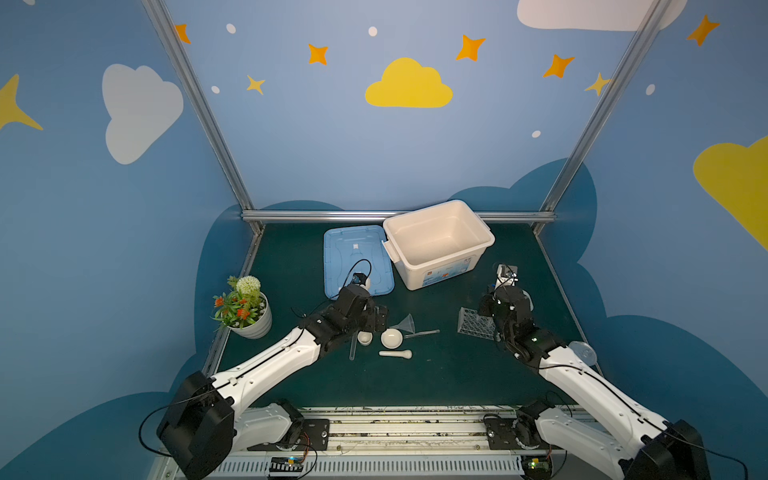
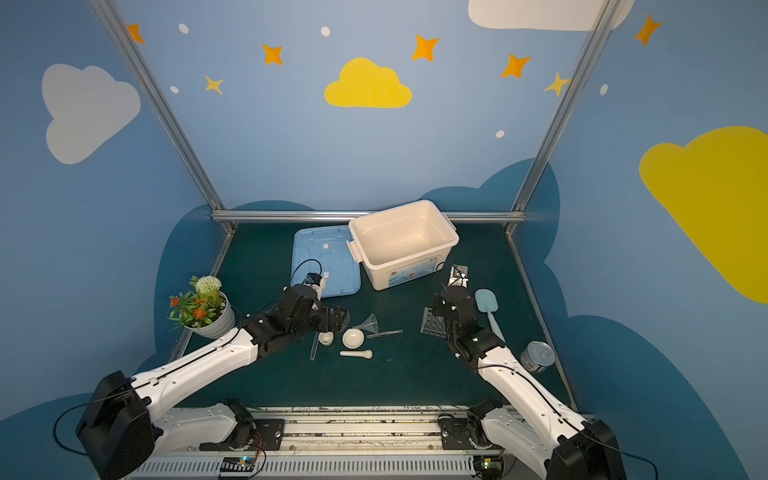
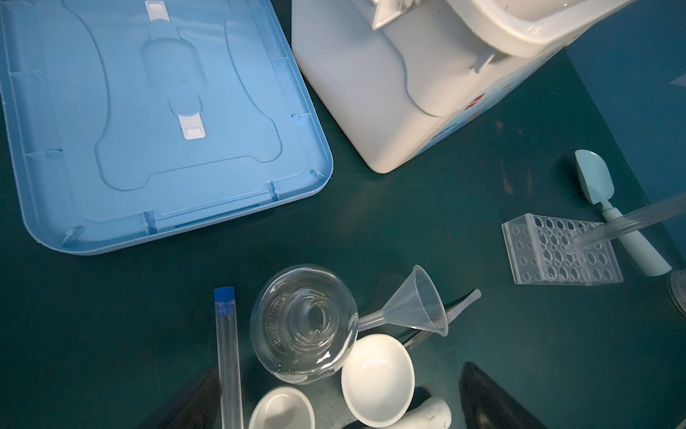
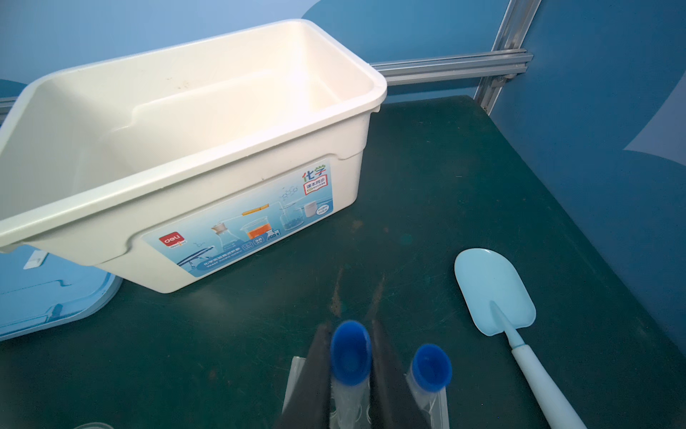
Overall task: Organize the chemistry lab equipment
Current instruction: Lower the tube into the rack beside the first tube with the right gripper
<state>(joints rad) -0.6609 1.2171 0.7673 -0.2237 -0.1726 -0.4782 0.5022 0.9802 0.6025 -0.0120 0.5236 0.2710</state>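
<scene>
Gripping one blue-capped test tube [image 4: 350,356] cap-up, your right gripper [image 4: 350,330] held it at the rack [image 3: 557,256], presumably to seat it beside the second tube [image 4: 430,367] standing there. Your left gripper [image 3: 339,371] hung open, well apart from the rack, above the third tube [image 3: 227,353].

rack [image 1: 473,322]: right part covered by right arm [image 1: 515,328] | test tube [image 4: 350,356]: lower body cut off by picture edge | small cup [image 3: 282,410], pestle [image 3: 430,412]: cut off by edge | scoop [image 4: 493,293]: handle end cut off | silvery item [image 2: 459,272], far right: too small to be identified
</scene>
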